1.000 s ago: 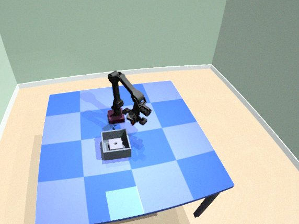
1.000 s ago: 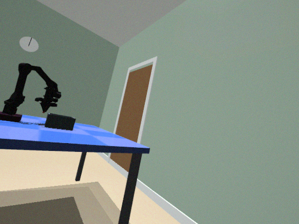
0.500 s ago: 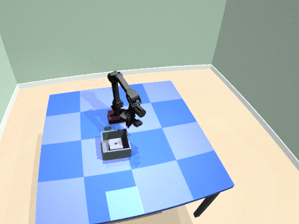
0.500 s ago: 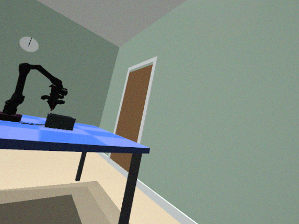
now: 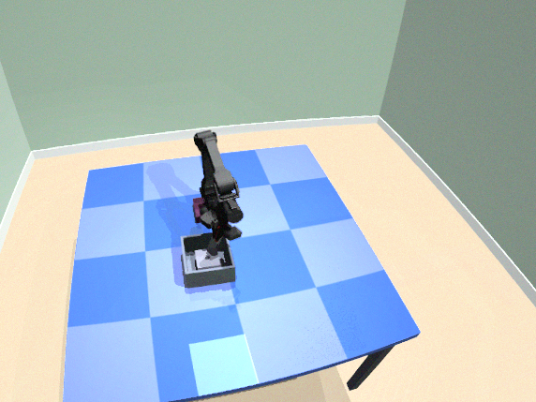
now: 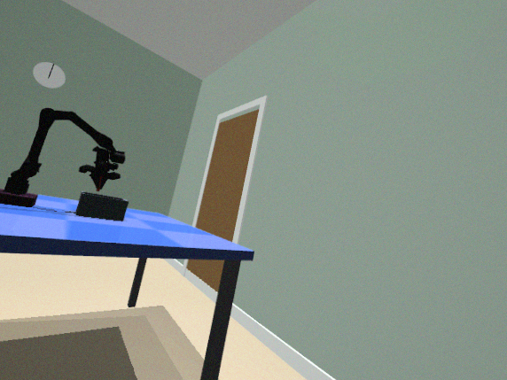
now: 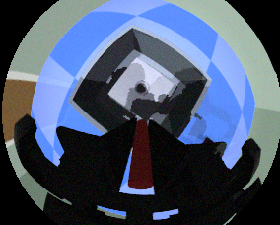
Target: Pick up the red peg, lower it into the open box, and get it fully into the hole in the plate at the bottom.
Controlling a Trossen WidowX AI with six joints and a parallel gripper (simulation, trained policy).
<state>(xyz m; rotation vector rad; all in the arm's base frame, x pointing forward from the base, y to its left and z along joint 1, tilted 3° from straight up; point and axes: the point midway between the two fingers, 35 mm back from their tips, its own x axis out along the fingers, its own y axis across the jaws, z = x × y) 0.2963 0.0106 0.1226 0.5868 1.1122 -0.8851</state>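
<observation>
My gripper [image 5: 214,248] [image 6: 98,189] [image 7: 142,122] is shut on the red peg [image 6: 100,182] [image 7: 141,158], which points down between the fingers. In the top view only a little red shows. The open grey box [image 5: 209,278] [image 6: 102,207] [image 7: 96,64] stands on the table; in the exterior view the fingertips are just above its rim. The pale plate [image 5: 201,259] [image 7: 119,90] lies at its bottom, partly shadowed. Its dark round hole [image 7: 141,88] shows ahead of the fingertips in the wrist view. The peg is outside the hole.
The arm's dark magenta base [image 5: 198,210] [image 6: 22,199] stands on the blue checkered table [image 5: 276,343] [image 6: 133,228] behind the box. The box's four walls surround the plate. A bright pale patch [image 5: 222,364] shows near the table's front edge.
</observation>
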